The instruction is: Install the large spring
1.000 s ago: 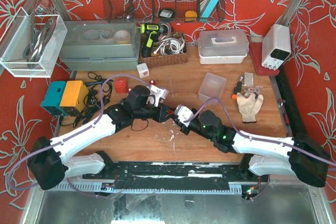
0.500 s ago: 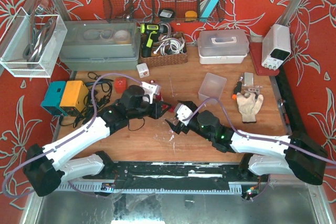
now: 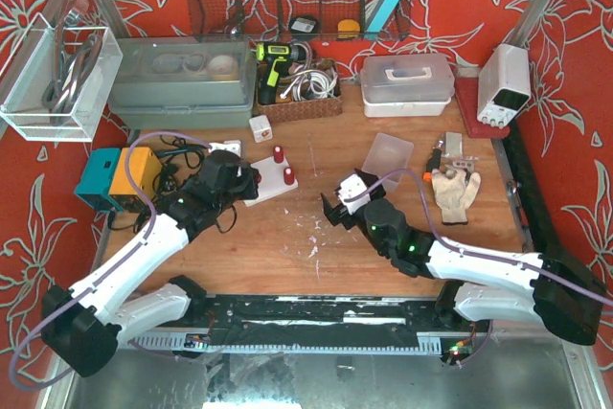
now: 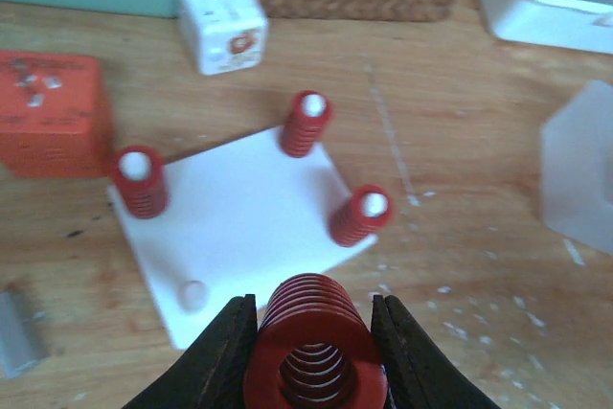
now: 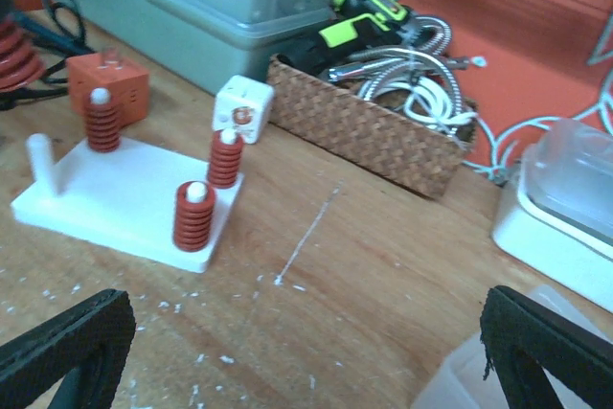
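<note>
**Top view:** L gripper is at the left edge of the white square peg plate. What it holds is hard to make out from up here. R gripper is off to the plate's right, apart from it, jaws spread wide, nothing betw. them.

**L wrist view:** black fingers are clamped on the large red coil spring, bore facing the cam, hanging over the plate's near corner. Three small red springs sit on pegs at three corners. At the fourth corner is a bare white peg, just left of the held spring and not lined up w/ it.

**R wrist view:** both fingers sit at the bottom corners of the frame, wide apart & empty. The plate is ahead-left w/ the bare peg at its far-left end. The big spring shows at the left frame edge.

**Step:** spring is being carried to the empty peg, not installed yet. Next move prob. needs:
- the bore turned vertical
- the bore centred over the peg
- a straight lower, then release

The plate looks light and may slide if a coil catches the peg tip, so the R arm could steady it.
</note>
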